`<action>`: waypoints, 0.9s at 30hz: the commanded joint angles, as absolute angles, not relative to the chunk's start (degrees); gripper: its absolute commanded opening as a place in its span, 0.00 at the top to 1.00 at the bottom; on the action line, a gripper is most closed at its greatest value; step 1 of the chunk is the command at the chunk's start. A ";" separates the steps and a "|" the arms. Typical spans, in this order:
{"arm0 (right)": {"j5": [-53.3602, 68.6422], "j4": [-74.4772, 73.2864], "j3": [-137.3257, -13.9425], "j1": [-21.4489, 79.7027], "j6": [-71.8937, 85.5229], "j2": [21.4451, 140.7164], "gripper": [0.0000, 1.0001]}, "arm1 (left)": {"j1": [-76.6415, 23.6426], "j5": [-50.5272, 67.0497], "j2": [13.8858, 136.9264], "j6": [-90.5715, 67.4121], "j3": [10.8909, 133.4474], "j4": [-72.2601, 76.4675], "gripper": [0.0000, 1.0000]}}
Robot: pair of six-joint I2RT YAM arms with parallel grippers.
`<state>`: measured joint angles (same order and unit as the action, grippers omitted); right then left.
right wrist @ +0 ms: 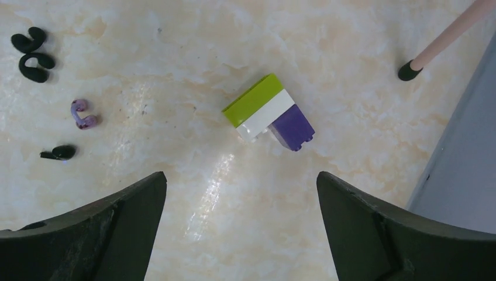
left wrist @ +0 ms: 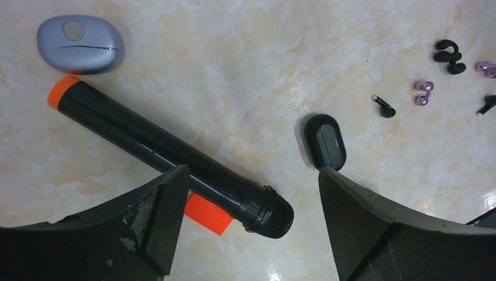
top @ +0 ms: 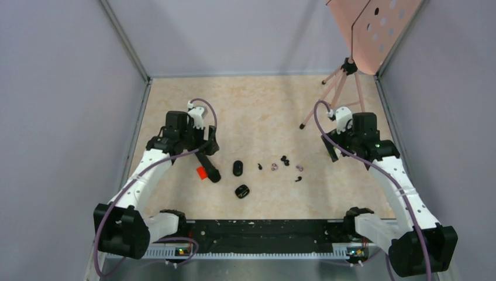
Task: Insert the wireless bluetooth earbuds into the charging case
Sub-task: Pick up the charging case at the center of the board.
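Across the middle of the beige marbled tabletop (top: 263,105) lie six tiny wireless earbuds (top: 285,159), four black and two pale purple, all loose and well apart from the walls. Left of them sits a closed black oval case (top: 237,168). Below it is an open black case (top: 242,191), its contents too small to tell. A grey oval case (left wrist: 79,44) lies near a black orange-capped microphone (left wrist: 164,152). The left gripper (left wrist: 252,171) and right gripper (right wrist: 240,175) both gape wide, holding nothing.
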<state>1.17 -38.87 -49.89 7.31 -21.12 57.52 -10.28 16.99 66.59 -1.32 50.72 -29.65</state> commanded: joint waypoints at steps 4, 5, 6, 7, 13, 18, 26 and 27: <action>24.48 -38.53 -49.85 8.62 -30.93 56.65 0.04 | -9.92 18.27 65.30 -1.25 49.89 -29.44 0.15; 26.63 -38.49 -49.57 10.29 -32.03 57.06 0.06 | -9.71 17.72 65.12 -2.18 49.67 -29.18 0.15; 26.23 -37.20 -48.93 14.20 -32.00 57.61 0.08 | -9.41 16.62 64.97 -3.58 49.65 -29.39 0.15; 24.20 -35.40 -47.92 17.97 -31.09 58.56 0.10 | -8.92 15.87 65.00 -5.04 49.80 -30.07 0.15; 20.04 -26.13 -46.83 33.29 -31.12 65.26 0.15 | -6.27 23.88 67.18 -11.59 49.58 -36.52 0.17; 19.19 -17.57 -46.59 42.44 -35.81 72.42 0.16 | -6.11 28.74 64.86 -12.55 46.44 -33.72 0.18; 20.72 -10.16 -52.34 51.25 -36.71 87.12 0.16 | 5.18 28.78 60.73 -23.25 43.03 -36.64 0.18; 20.88 -9.44 -52.84 51.84 -37.35 88.73 0.16 | 6.73 28.95 60.22 -24.43 42.33 -36.66 0.18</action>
